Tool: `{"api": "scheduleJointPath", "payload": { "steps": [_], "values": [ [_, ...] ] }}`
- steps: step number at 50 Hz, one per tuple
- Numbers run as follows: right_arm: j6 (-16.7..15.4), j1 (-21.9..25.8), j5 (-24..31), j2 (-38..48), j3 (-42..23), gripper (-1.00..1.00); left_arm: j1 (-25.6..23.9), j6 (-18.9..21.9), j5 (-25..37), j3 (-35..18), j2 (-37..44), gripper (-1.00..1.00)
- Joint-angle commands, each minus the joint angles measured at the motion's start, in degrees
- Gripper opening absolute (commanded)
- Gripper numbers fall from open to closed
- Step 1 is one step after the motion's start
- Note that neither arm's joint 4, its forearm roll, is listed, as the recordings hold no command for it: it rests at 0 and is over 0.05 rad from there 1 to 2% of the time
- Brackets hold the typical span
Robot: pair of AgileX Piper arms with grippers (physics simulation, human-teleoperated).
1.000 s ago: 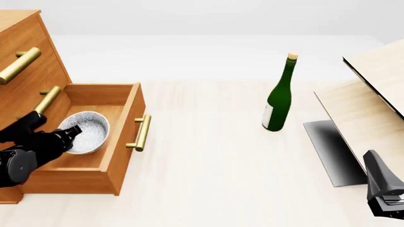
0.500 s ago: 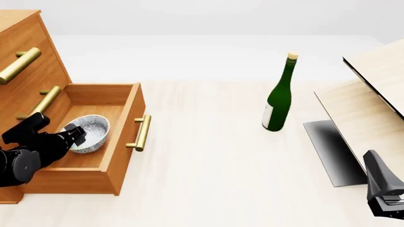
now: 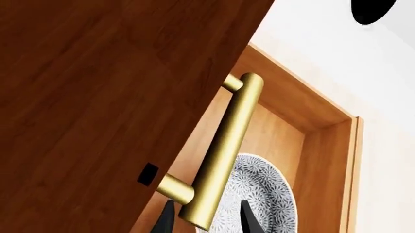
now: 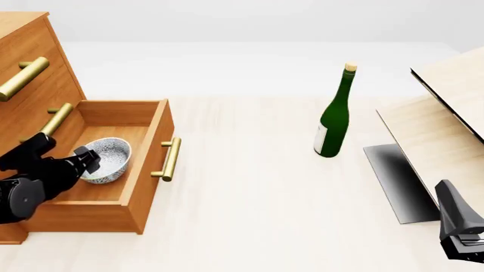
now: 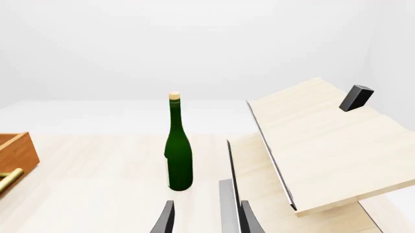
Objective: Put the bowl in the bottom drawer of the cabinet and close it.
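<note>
While the bowl (image 4: 106,160) lay tilted inside the pulled-out bottom drawer (image 4: 144,192) of the cabinet (image 4: 34,68), the left pincer (image 4: 85,160) sat at its rim, fingers parted, gripping nothing. Across the tabletop (image 4: 250,215), beyond a green bottle (image 4: 335,116), the right pincer (image 5: 205,218) hung open beside a pale wood board (image 4: 434,141).

We see a simulated tabletop set rather than a real room: a plain white table (image 4: 250,187) before blank white walls, with flatly rendered cabinet (image 4: 30,85), green bottle (image 4: 334,122) and board (image 4: 446,113).
</note>
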Motion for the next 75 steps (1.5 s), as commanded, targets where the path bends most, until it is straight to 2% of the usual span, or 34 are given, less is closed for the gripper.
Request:
{"api": "scheduleJointPath", "payload": {
  "steps": [1,36,75],
  "values": [
    [0.0,0.0,0.0,-0.1,0.0,1.0,0.4,0.2,2.1,0.6,-4.5,1.0],
    [0.0,0.0,0.0,-0.1,0.0,1.0,0.4,2.8,3.7,2.7,-11.1,1.0],
    [0.0,0.0,0.0,0.0,0.0,1.0,-2.8,4.1,7.9,3.7,-18.3,1.0]
  ]
}}
